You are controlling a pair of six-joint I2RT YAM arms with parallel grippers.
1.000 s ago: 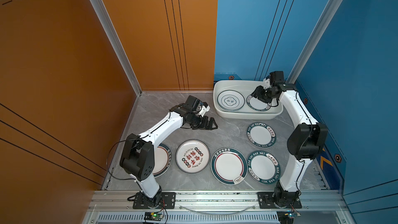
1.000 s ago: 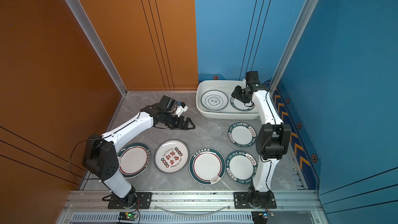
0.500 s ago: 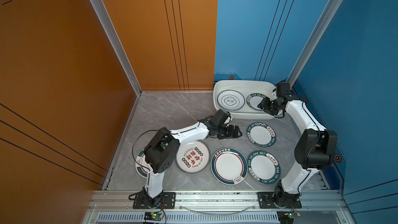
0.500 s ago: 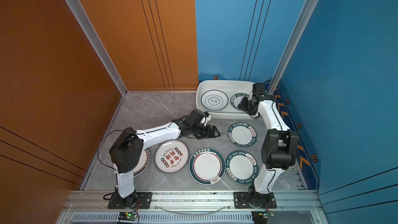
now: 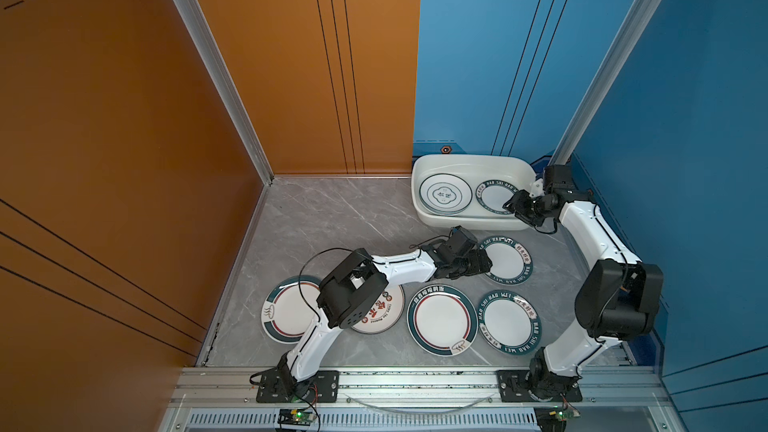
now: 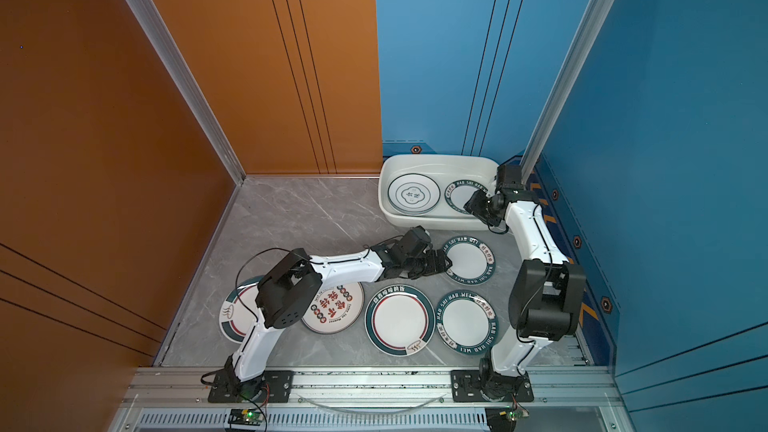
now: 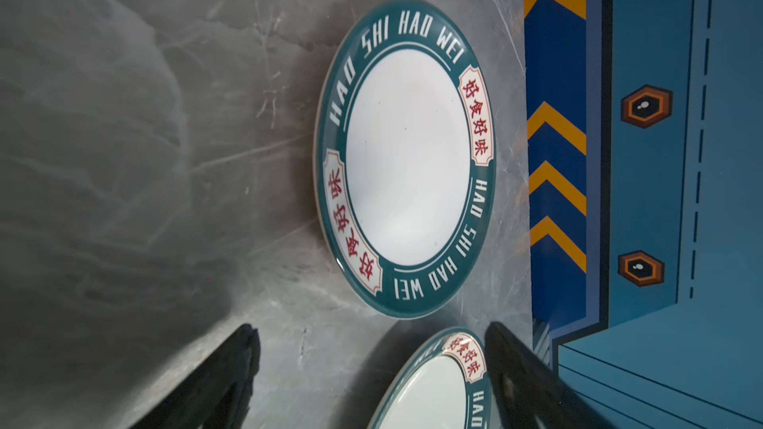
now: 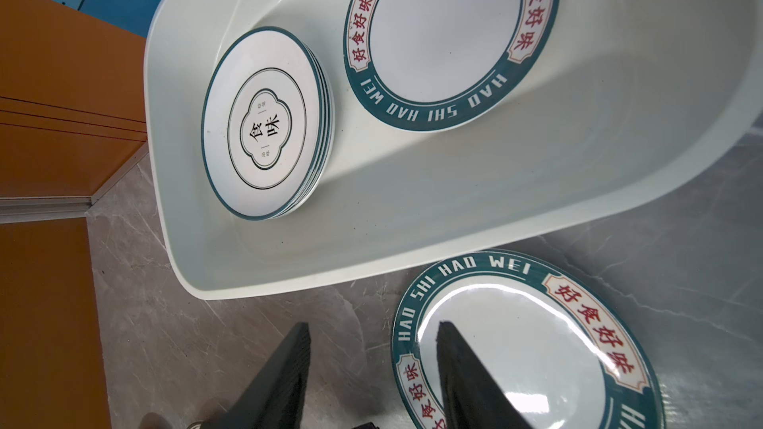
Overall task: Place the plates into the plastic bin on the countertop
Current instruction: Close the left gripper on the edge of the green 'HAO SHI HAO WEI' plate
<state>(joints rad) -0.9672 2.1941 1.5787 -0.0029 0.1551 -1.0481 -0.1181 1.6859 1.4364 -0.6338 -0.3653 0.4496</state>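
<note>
Left claw (image 5: 486,265), jaws apart and empty, may shove the plate (image 5: 508,260) beside the bin (image 5: 494,224) into its wall instead of gripping the rim.

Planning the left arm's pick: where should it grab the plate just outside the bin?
Likely the rim facing the left claw, coming low from that side: the plate lies flat on the countertop, so only its raised lip can be pinched.

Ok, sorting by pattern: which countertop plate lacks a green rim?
The round white plate with red Chinese characters, second from left in front; the other four are green-rimmed.
</note>
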